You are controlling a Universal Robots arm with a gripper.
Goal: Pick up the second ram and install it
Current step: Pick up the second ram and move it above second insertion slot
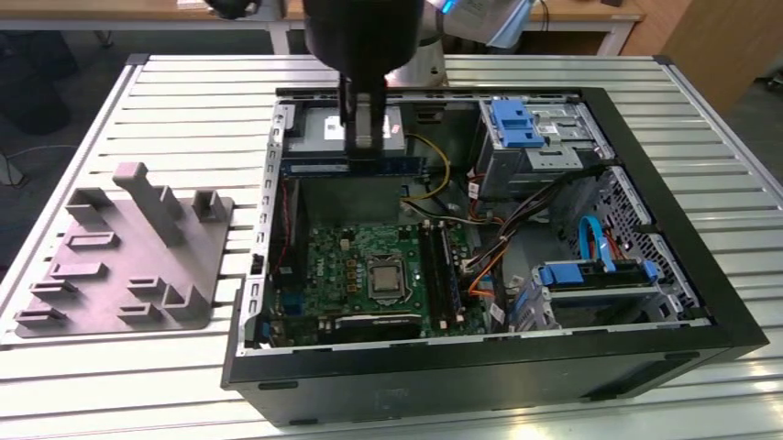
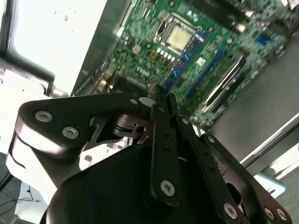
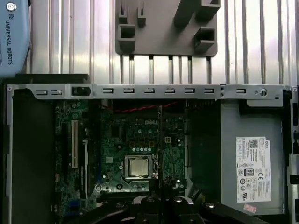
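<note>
Exterior view: a dark robot arm reaches down from above into an open computer case (image 1: 490, 376) lying on a slatted table (image 1: 183, 101). Its gripper (image 1: 365, 154) is closed on the second ram (image 1: 398, 167), a slim dark stick with a blue label. The stick is held level in the air over the case's far end, above and clear of the green motherboard (image 1: 336, 266) and its processor socket (image 1: 389, 278). A grey fixture plate (image 1: 135, 275) with raised blocks lies on the table toward the exterior view's left, just beside the case. Second wrist view: seen from close behind the black linkage, the two fingers (image 2: 164, 140) are pinched together on the middle of the ram (image 2: 184, 58). Part of the stick juts out past them, with the motherboard and socket (image 2: 180, 37) out of reach beyond it. First wrist view: looking straight down, the ram appears edge-on as a thin dark line (image 3: 159, 135) running out from the fingertips across the board, just beside the socket (image 3: 138, 165). The grey power supply (image 3: 252, 140) sits in the case to one side.
</note>
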